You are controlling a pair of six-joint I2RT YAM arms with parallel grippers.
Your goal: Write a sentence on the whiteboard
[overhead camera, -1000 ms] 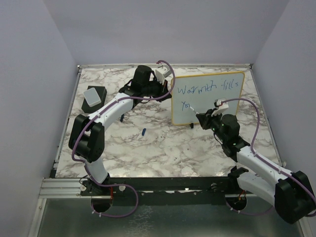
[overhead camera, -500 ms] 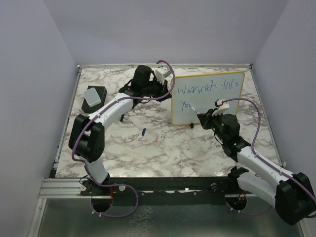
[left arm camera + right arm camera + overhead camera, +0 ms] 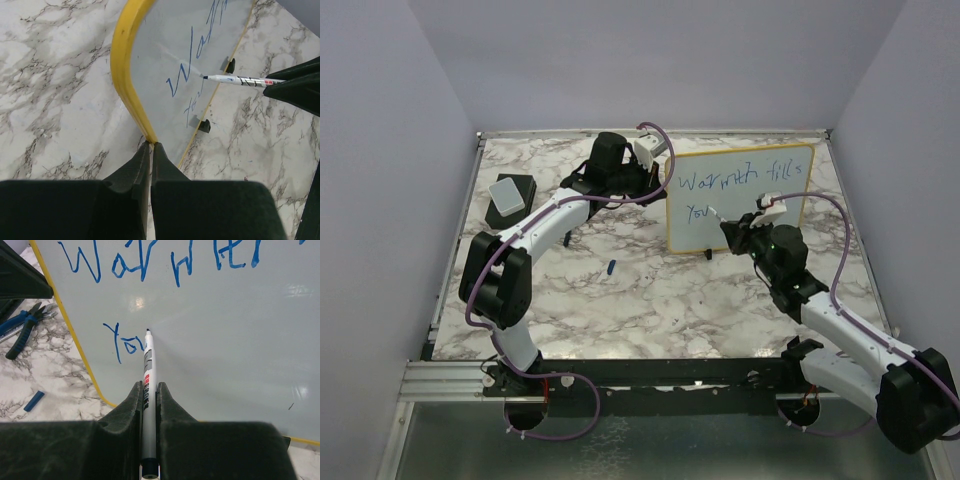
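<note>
Over the last second the right gripper (image 3: pixel 148 387) has carried the marker (image 3: pixel 148 370) toward 3 o'clock along the second line: that line read "Yo" and now reads "You". The tip sits just past the "u", so my read is that the "r" of "your" comes next and the sentence (image 3: pixel 720 183) is a little over half done. The whiteboard (image 3: pixel 692 236) hasn't moved: it stands upright at 1 o'clock from table centre. The left gripper (image 3: pixel 151 145) is still pinched fully closed on its yellow frame at the left side. The right jaws are clamped on the marker barrel, nearly closed. Hard to see:

- The wrist view puts the tip at the board surface, but I can't confirm actual contact.
- "fills" is cut off in both wrist views.
- From above, the right gripper (image 3: pixel 732 230) covers the board's lower middle.
- The left gripper's hold on the back of the frame is hidden.

Clutter: eraser block (image 3: pixel 510 195) at 10 o'clock, blue cap (image 3: pixel 610 266) near centre, and pliers (image 3: pixel 25 325) beside the board.
</note>
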